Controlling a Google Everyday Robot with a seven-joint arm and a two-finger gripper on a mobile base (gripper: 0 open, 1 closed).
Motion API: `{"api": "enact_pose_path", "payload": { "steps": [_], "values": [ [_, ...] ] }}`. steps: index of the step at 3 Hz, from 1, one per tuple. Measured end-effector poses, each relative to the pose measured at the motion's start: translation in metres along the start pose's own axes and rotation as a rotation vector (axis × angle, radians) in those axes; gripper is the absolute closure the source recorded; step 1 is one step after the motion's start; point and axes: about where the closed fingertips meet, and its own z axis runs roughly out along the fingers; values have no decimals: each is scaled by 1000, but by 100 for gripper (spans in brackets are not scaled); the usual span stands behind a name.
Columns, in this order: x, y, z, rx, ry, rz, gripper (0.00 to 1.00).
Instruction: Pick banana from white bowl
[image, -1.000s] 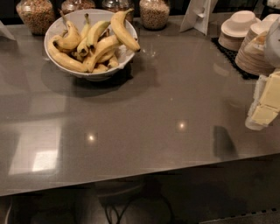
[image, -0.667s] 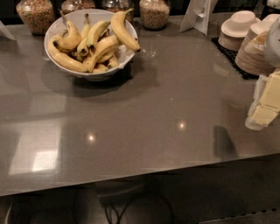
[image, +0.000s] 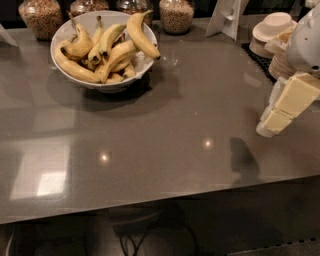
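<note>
The white bowl stands at the back left of the grey table and holds several bananas. The banana, large, thick and strongly arched, lies on top at the bowl's right side, its dark tip pointing over the right rim and its pale stem up. My gripper, with cream-coloured fingers, hangs at the right edge of the view. It is well above the table, far to the right of the bowl, and holds nothing that I can see.
Glass jars of grain line the back edge behind the bowl. A white stand is at the back right. Stacked cream dishes sit at the far right behind the arm. The table's front edge runs across below.
My gripper has shifted a little to the left and upward in the view. The bowl and the bananas have not moved.
</note>
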Motion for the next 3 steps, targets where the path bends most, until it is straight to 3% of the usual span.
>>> {"api": "enact_pose_path", "payload": {
  "steps": [1,3],
  "values": [
    [-28,-18,15,34,-98,34,0],
    [-66,-52,40,84,-200,98,0]
  ]
}}
